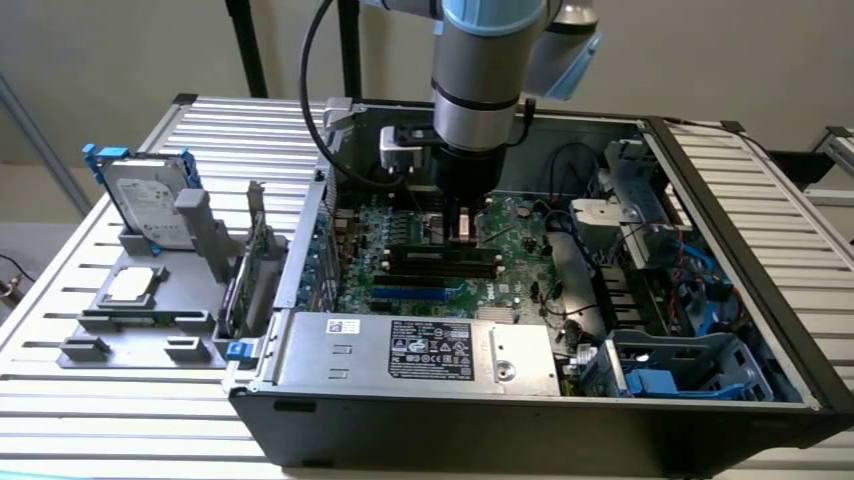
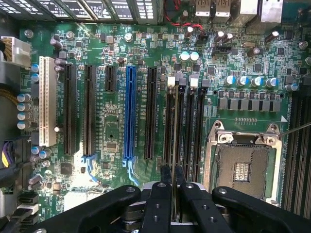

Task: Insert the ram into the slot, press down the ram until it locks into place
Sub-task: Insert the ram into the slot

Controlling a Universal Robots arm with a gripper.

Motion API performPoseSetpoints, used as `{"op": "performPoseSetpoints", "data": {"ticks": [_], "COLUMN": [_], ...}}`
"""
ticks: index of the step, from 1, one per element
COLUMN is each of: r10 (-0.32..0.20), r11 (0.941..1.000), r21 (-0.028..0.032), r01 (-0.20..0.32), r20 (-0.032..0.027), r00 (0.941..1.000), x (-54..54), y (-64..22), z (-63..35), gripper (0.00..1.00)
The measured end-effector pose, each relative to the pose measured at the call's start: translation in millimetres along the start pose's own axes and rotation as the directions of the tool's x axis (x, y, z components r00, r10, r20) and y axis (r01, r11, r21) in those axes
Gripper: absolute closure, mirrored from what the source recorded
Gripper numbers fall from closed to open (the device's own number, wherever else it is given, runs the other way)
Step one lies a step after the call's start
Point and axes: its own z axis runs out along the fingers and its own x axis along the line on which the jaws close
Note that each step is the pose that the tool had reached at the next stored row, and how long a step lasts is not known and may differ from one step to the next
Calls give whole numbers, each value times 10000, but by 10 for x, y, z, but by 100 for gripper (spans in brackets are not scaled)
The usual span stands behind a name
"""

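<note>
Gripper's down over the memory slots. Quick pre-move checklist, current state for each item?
1. Grip: ok. The gripper is shut on the ram, seen edge-on between its fingers.
2. Orientation: ok. The ram runs lengthwise along the slot.
3. Sideways centring over that slot: cannot tell.
4. Slot free: ok. It looks empty along its visible length.
5. Slot latches open: cannot tell.
6. Clearance: ok. The CPU socket lies beside the slots, apart from the gripper.
</note>
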Motion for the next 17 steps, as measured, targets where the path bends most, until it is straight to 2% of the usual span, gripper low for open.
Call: {"op": "performPoseSetpoints", "data": {"ticks": [4,10,17], "r10": [-1,-2,-3], "r11": [10000,9999,9999], "r21": [-25,-110,-125], "r01": [1,2,3], "r20": [0,1,3], "r00": [10000,10000,10000], "x": [0,4,22], "y": [-3,-17,-27], "z": [5,9,13], "gripper": [87,87,87]}}
